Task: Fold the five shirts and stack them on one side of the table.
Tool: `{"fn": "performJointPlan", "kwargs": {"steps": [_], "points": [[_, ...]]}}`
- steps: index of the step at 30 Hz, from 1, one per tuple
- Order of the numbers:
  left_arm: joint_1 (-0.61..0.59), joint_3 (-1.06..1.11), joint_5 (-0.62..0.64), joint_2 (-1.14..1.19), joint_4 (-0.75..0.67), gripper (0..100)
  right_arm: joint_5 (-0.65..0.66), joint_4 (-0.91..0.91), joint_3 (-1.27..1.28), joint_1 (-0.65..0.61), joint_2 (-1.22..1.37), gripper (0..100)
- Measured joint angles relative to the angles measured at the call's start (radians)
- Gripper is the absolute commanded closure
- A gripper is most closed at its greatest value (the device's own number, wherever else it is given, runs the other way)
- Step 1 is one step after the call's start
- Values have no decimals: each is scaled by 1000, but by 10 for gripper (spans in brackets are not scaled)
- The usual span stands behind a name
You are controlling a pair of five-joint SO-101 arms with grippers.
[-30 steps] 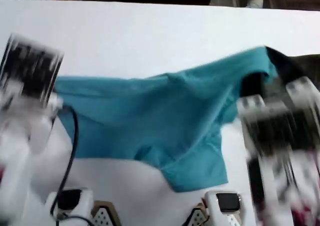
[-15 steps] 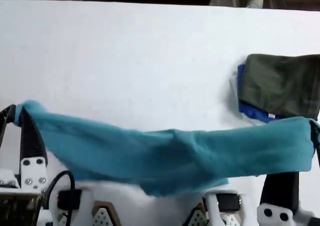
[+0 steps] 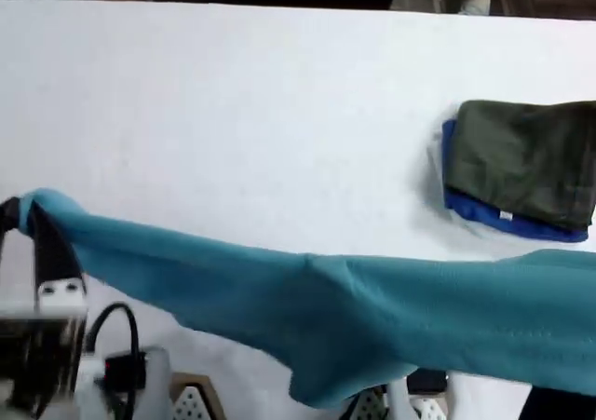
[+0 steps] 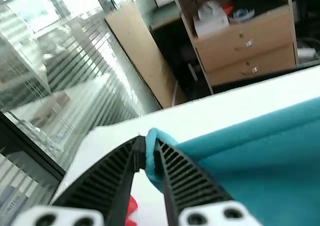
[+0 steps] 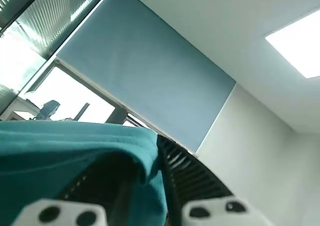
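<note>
The left gripper [image 4: 146, 145] and the right gripper [image 5: 156, 153] are each clamped on the teal shirt [image 3: 354, 308]. It hangs stretched between them, near the stack [image 3: 521, 164] of folded shirts.

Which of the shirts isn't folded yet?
The teal shirt, held stretched between the left gripper and right gripper. The dark green shirt lies folded atop the folded blue shirt.

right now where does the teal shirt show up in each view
High view: teal shirt held stretched across the near side of the table, nearer the arms than the folded stack.
Left wrist view: its corner pinched in the left arm's jaws, cloth running off over the table.
Right wrist view: bunched cloth gripped in the right arm's jaws.
Shared landmark: the white table, in the high and left wrist views.
</note>
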Motion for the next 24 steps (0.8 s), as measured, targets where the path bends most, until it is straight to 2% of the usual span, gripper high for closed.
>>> {"fn": "performJointPlan", "kwargs": {"steps": [7, 15, 20, 24], "points": [[2, 71, 0, -140, 0, 974, 5, 54, -77, 0, -6, 978], [0, 72, 0, -149, 0, 974, 5, 57, -68, -5, -2, 978], [0, 72, -48, -8, -43, 974, 5, 40, 17, -9, 92, 978], [0, 74, -86, 184, -146, 974, 5, -20, 130, -9, 222, 978]]}}
